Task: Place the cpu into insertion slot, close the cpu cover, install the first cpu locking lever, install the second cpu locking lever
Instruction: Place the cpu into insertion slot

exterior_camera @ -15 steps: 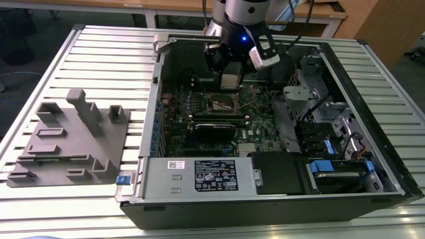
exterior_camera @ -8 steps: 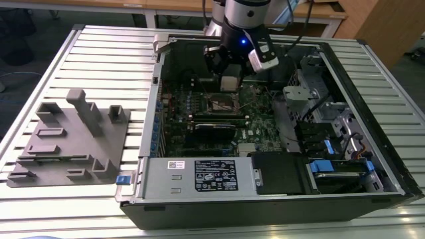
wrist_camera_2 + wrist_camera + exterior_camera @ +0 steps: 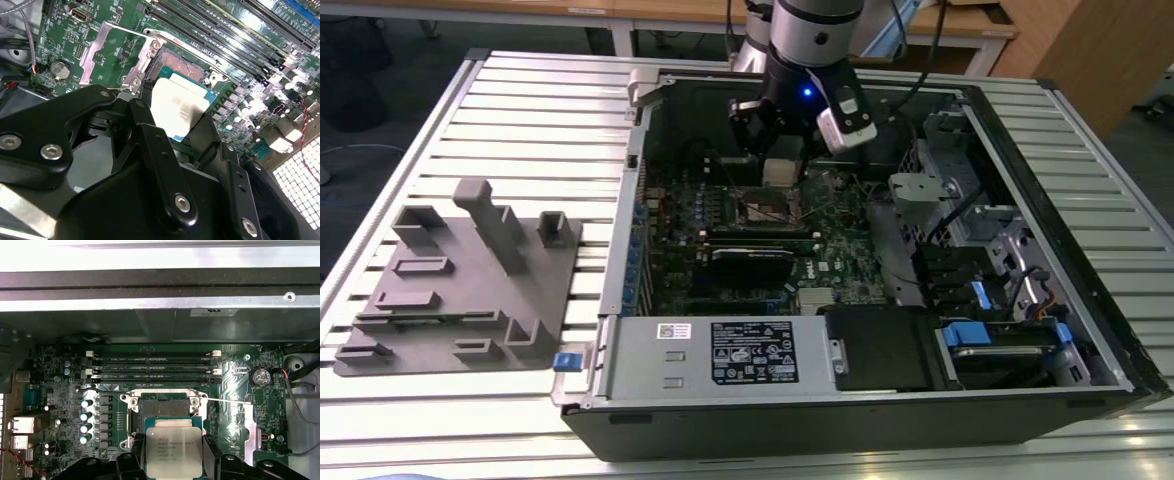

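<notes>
Black two-finger gripper (image 3: 173, 462) partly closed, clamped on small flat square cpu with silvery-grey metal top (image 3: 174, 452); fingers (image 3: 131, 462) pinch opposite edges. Cpu held over small square insertion slot with dark centre and silvery border (image 3: 164, 406); far part of slot exposed beyond it; contact not discernible. Thin silvery square-windowed cpu cover (image 3: 112, 50) flipped open just beside slot. Slot sits in green motherboard (image 3: 680, 280) inside open black computer case (image 3: 854, 420) on grey ribbed table (image 3: 520, 110). Grey plastic fixture (image 3: 454, 280) lies at exterior view's left.
</notes>
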### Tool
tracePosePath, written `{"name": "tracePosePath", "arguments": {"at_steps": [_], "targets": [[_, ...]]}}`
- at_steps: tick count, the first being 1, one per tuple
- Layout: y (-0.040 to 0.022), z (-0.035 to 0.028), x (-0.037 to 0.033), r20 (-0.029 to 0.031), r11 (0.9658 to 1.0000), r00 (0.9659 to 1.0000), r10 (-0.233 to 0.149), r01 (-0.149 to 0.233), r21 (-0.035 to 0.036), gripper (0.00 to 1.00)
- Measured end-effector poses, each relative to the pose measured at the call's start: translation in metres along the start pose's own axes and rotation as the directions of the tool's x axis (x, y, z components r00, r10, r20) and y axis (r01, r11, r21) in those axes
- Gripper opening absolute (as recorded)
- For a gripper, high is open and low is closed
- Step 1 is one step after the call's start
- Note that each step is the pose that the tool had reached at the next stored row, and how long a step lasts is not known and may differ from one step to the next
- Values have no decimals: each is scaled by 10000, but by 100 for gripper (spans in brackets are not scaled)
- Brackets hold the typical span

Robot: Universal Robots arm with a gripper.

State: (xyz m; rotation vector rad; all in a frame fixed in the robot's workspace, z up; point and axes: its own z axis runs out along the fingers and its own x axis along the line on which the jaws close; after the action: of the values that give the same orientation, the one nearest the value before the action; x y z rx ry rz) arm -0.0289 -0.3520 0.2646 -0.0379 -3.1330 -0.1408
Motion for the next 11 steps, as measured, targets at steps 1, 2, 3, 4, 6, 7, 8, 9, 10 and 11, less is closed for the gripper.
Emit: {"name": "tracePosePath", "arguments": {"at_steps": [1,2,3,4,6,7,8,9,10,11], "targets": [[0,0,0,0,10000,10000,0,0,-1,54],[0,1,0,0,10000,10000,0,0,-1,54],[0,2,0,1,10000,10000,0,0,-1,54],[0,8,0,3,10000,10000,-1,1,-7,54],[-2,25,-1,3,10000,10000,0,0,-4,54],[-3,36,-1,7,10000,10000,-1,1,-3,54],[-4,49,0,17,10000,10000,-1,1,-3,54],[-5,60,1,32,10000,10000,-1,1,-3,54],[-6,71,3,55,10000,10000,-4,4,-3,54],[-8,87,5,84,10000,10000,-8,8,-4,54]]}}
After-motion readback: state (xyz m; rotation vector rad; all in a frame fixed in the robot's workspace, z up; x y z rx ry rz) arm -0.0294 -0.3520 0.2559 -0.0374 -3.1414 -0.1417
